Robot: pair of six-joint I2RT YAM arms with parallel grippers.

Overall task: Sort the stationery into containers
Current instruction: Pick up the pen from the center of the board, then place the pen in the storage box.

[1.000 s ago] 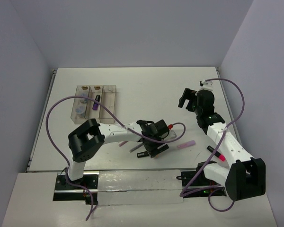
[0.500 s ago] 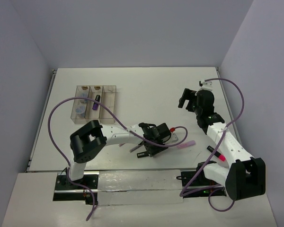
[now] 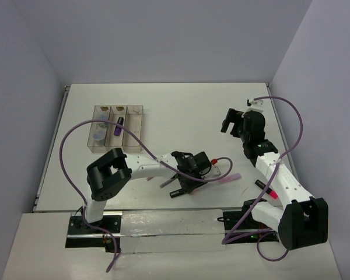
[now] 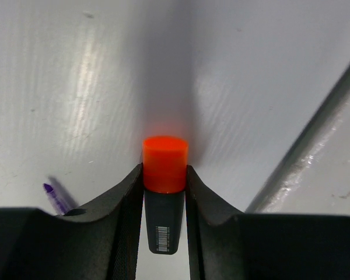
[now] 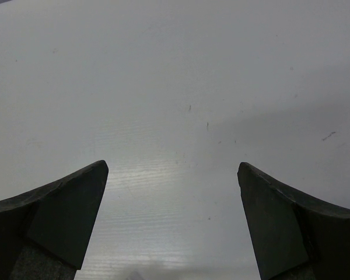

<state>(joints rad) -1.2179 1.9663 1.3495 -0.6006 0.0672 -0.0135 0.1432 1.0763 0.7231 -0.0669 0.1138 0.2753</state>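
**left gripper clamps orange highlighter near the counter's near edge**

the left gripper (image 4: 164, 175) is clenched on the orange highlighter (image 4: 164, 166). both fingers (image 4: 125, 201) press its sides just below the cap. the orange cap pokes out past the fingertips toward the white counter (image 3: 181, 105), and the black barrel with its barcode runs back between the jaws. whether the cap touches the surface cannot be told. from above, this gripper (image 3: 202, 164) sits close to the near edge, about midway along it.

the pink bar (image 3: 230, 178) lies just right of the gripper, flat on the counter. a thin pen (image 3: 165, 183) pokes out from under the left arm, toward the near edge. in the left wrist view a small purple tip (image 4: 54, 196) lies at the lower left.

the tray (image 3: 137, 116) stands near the far left corner. a purple highlighter (image 3: 116, 129) lies in its middle compartment, and bluish round pieces (image 3: 102, 123) lie in its left one.

the right gripper (image 5: 172, 201) is released, its jaws spread wide over bare counter. from above it (image 3: 227, 123) hangs toward the right edge. a pink highlighter (image 3: 271, 191) lies by that edge, partly hidden by the right arm.
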